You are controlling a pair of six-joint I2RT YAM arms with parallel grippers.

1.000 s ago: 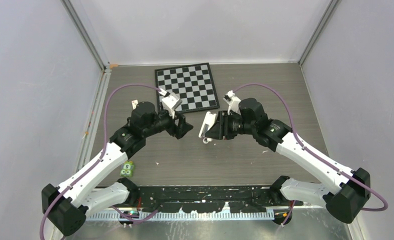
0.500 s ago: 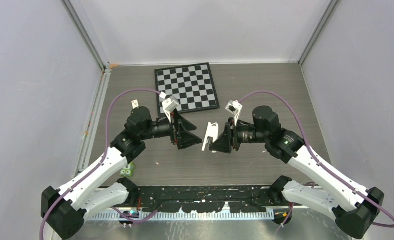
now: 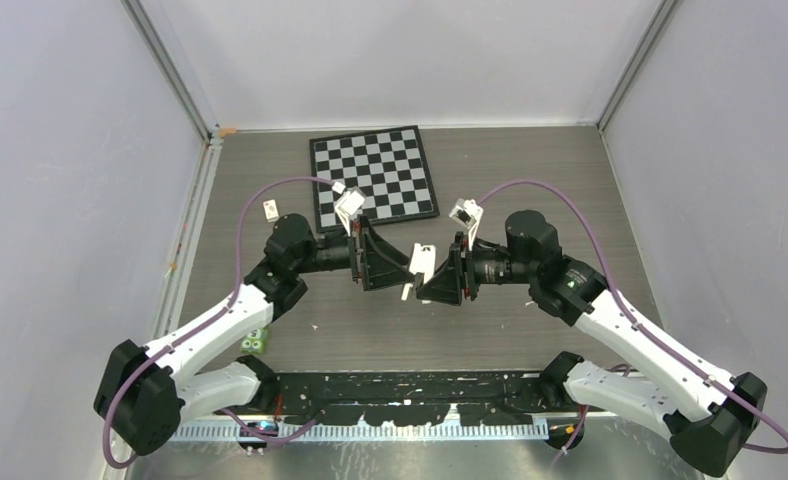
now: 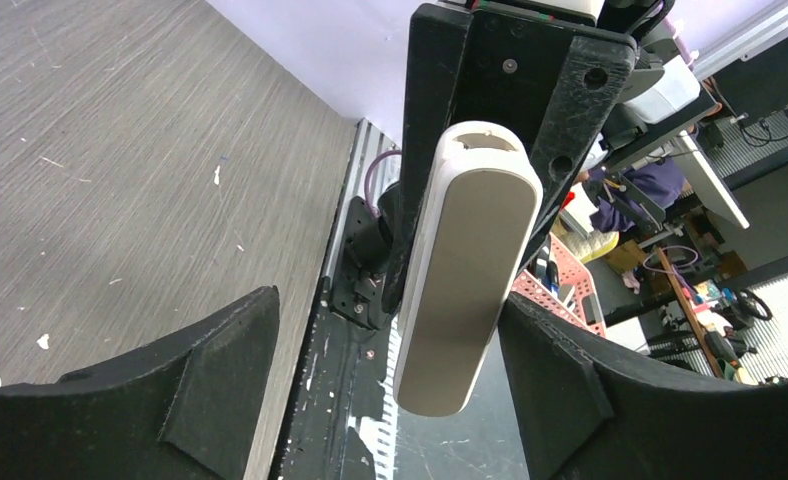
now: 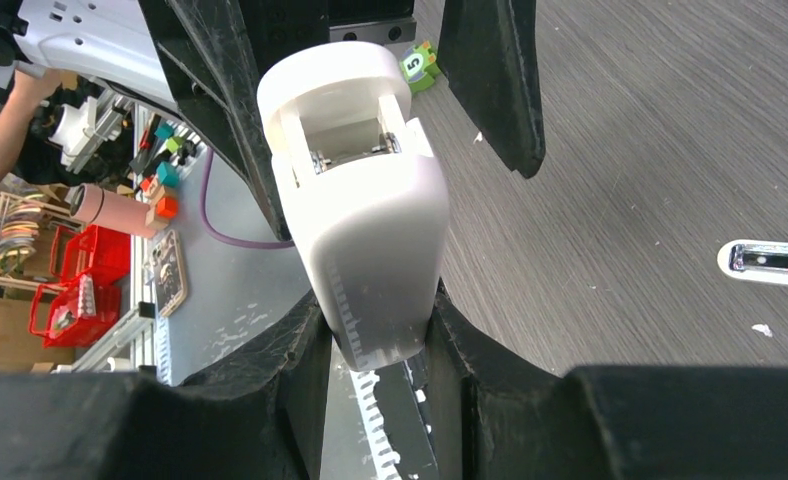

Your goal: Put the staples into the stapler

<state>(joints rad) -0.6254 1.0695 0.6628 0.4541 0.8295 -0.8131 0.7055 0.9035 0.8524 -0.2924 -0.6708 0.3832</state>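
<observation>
Jaws: my L pair stands wide apart w. nothing gripped; my R pair is clamped on the stapler [image 3: 419, 268]. Top view: left gripper [image 3: 395, 262] and right gripper [image 3: 433, 283] meet nose to nose over the table [image 3: 530, 190], the white stapler betw. them; chessboard [image 3: 373, 173] behind, small green block [image 3: 253, 342] near my L arm. L wrist view: stapler sits lengthwise betw. my two fingers [image 4: 210, 385], clear gap on one side, v. close on the other; contact there I cannot tell. R wrist view: my fingers [image 5: 470, 380] pinch the stapler's sides, its open end w. metal inside pointing away; small white-and-metal piece [image 5: 770, 260] lies on the table at right.
</observation>
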